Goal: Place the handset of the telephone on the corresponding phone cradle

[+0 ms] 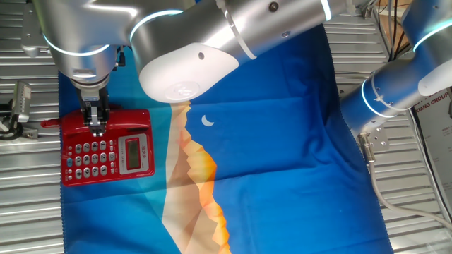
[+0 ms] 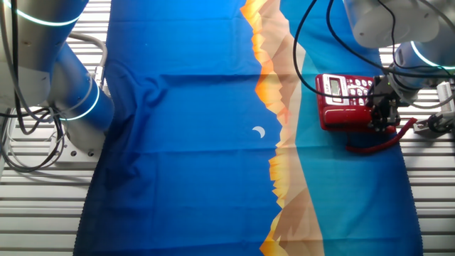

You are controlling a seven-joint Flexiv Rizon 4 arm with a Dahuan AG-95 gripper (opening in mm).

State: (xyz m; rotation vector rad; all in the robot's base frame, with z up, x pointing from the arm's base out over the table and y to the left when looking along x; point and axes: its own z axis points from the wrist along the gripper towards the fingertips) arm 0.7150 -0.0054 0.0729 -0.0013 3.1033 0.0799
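The red telephone [image 1: 107,152] lies on the blue cloth at the left; it shows at the right in the other fixed view [image 2: 345,92]. Its grey keypad and small display face up. The red handset [image 1: 127,118] lies along the phone cradle [image 1: 145,128] on the base's top edge and covers most of it. My gripper [image 1: 96,127] points straight down onto the handset's left part, its fingers closed around it. In the other fixed view the gripper [image 2: 384,117] sits at the handset's right end [image 2: 348,119]. The red cord [image 2: 377,146] loops on the cloth beside it.
The blue and orange printed cloth [image 1: 282,141] covers the slatted metal table. A second robot arm [image 1: 395,92] stands at the right edge, with cables beside it. A small metal clamp-like object [image 1: 18,109] lies left of the telephone.
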